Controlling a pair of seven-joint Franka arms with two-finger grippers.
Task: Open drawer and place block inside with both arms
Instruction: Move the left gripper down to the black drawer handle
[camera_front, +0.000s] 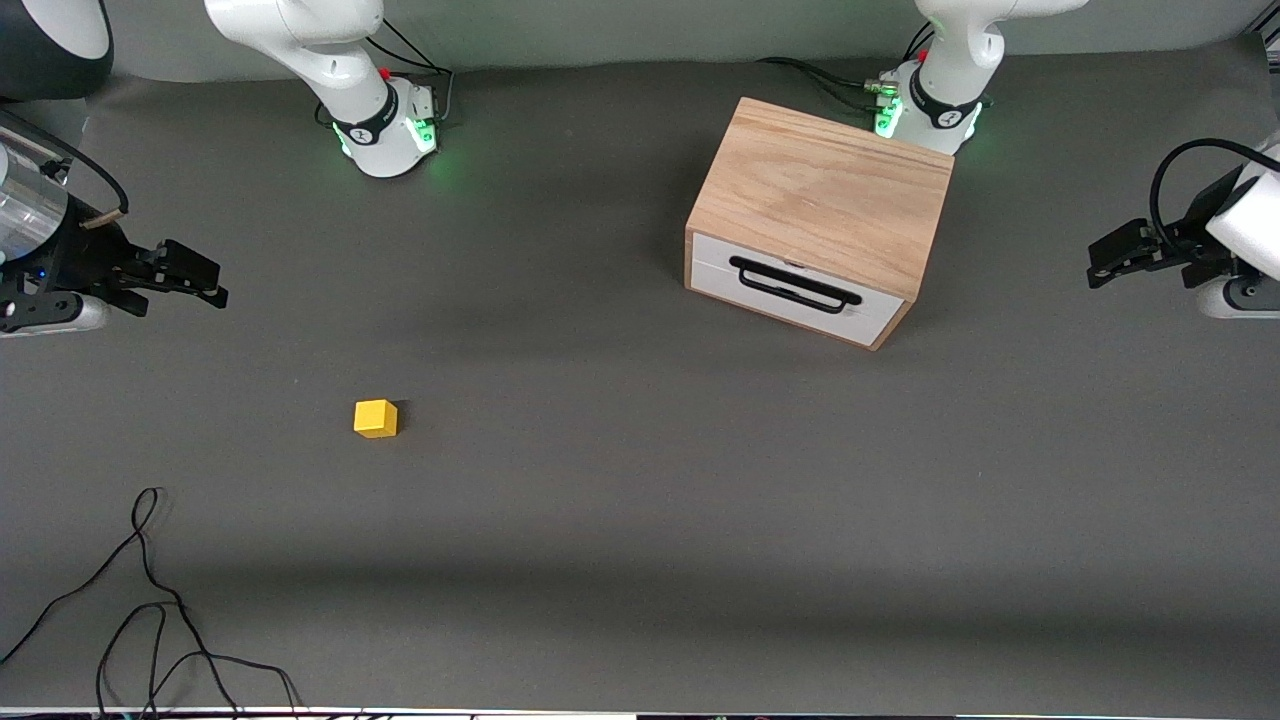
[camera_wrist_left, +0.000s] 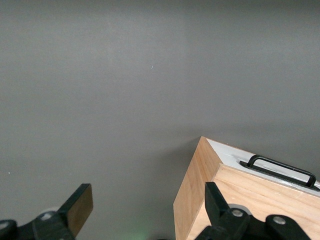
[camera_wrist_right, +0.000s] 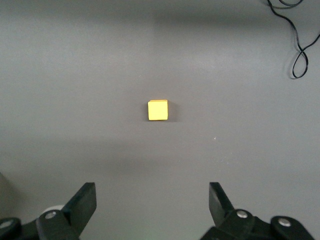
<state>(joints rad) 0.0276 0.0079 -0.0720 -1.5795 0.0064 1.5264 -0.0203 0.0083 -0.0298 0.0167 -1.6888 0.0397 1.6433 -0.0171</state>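
The light oak cabinet (camera_front: 825, 195) stands near the left arm's base. Its drawer (camera_front: 795, 290) is shut, white front and black wire handle (camera_front: 795, 285) facing the front camera. The cabinet (camera_wrist_left: 250, 200) also shows in the left wrist view. The small yellow block (camera_front: 375, 418) lies on the mat toward the right arm's end, nearer the front camera than the cabinet. It shows in the right wrist view (camera_wrist_right: 158, 110). My left gripper (camera_front: 1100, 262) hangs open and empty at the left arm's end. My right gripper (camera_front: 205, 280) hangs open and empty at the right arm's end.
A grey mat (camera_front: 640, 500) covers the table. A loose black cable (camera_front: 150, 600) lies at the near corner on the right arm's end; it also shows in the right wrist view (camera_wrist_right: 297, 45). A black-and-white object (camera_front: 50, 40) sits at the top corner.
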